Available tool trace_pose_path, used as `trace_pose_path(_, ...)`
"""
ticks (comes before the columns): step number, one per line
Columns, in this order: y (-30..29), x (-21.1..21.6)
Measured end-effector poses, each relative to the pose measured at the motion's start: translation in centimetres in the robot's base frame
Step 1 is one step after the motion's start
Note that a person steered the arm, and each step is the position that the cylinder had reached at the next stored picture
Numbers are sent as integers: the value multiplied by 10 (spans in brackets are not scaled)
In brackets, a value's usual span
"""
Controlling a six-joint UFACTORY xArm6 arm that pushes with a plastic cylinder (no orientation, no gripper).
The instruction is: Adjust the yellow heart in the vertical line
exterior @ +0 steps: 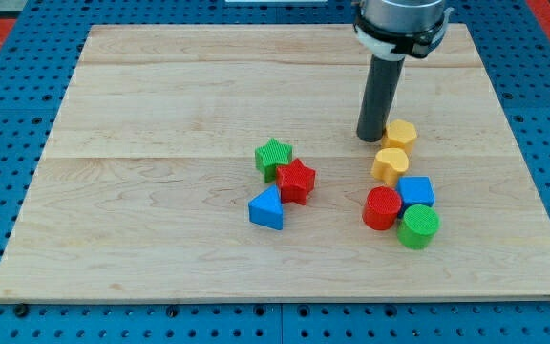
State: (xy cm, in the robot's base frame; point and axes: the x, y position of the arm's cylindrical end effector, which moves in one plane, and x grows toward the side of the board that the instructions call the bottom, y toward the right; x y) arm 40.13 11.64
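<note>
Taking the yellow heart (389, 164) as landmark: far to its left sit the green star (273, 156), red star (296, 180) and blue triangle (267, 209). My tip (370, 138) stands just up-left of it, beside the yellow hexagon (400, 134). I have no fingers to open or close; the rod holds nothing.

Arm (399, 19) cropped at view's top
</note>
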Motion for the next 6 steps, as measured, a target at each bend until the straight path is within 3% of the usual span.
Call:
trace_pose_path(1,-54,11)
trace_pose_path(2,-52,43)
trace_pose_path(4,-2,59)
trace_pose_path(5,-39,61)
trace_pose_path(6,-54,99)
